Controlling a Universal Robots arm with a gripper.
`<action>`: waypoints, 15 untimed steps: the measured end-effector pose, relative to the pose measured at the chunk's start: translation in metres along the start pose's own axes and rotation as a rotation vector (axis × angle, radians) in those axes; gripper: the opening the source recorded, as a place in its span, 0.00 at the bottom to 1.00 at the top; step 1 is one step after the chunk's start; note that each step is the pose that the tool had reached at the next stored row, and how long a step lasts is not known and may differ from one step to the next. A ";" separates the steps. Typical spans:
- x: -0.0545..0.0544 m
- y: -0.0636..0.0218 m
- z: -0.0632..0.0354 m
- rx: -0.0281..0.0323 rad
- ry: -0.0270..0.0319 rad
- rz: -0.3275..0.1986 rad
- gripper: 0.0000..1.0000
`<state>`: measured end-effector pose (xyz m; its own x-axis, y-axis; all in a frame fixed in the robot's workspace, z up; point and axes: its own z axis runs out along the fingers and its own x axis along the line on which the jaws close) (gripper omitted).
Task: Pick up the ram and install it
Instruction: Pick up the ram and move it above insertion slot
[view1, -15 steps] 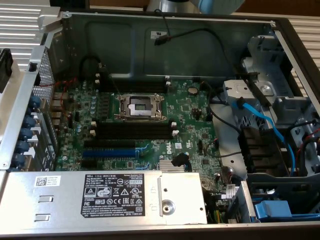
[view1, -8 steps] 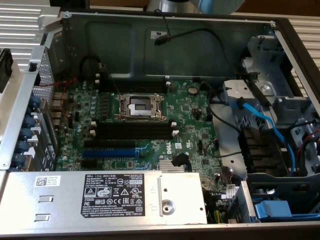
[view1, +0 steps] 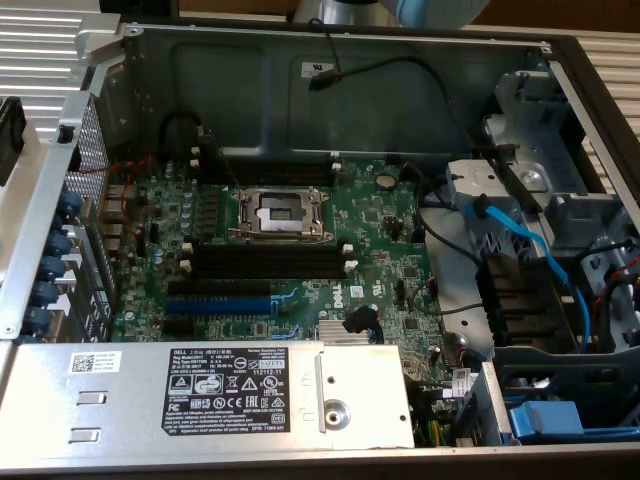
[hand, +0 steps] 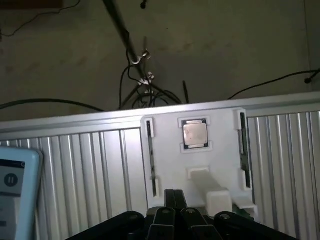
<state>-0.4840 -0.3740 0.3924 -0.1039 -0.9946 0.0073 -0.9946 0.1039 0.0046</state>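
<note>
Exterior view, case: I see an open computer case (view1: 400, 90) with a green motherboard (view1: 385, 235) inside
Exterior view, slots: black memory slots (view1: 265, 262) with white end clips lie just below the processor socket (view1: 280, 212)
Wrist view, claw: my claw (hand: 174, 200) has its black fingers pressed together, over the near edge of a white holder (hand: 170, 160)
Wrist view, ram: the ram (hand: 243, 145) sits edgewise in the holder's side groove, beside a processor chip (hand: 195, 134), apart from the claw

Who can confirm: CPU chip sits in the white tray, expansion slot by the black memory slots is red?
Not red: the exterior view shows the expansion slot by the black memory slots is blue. The CPU chip does sit in the white tray.
</note>
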 end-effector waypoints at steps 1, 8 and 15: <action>0.000 0.0000 0.0000 0.0001 0.0001 -0.014 0.10; 0.000 0.0001 0.0009 0.0011 0.0006 -0.141 0.10; 0.000 0.0022 0.0014 0.0022 0.0009 -0.214 0.10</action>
<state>-0.4862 -0.3740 0.3910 0.1094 -0.9940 0.0073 -0.9940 -0.1094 0.0039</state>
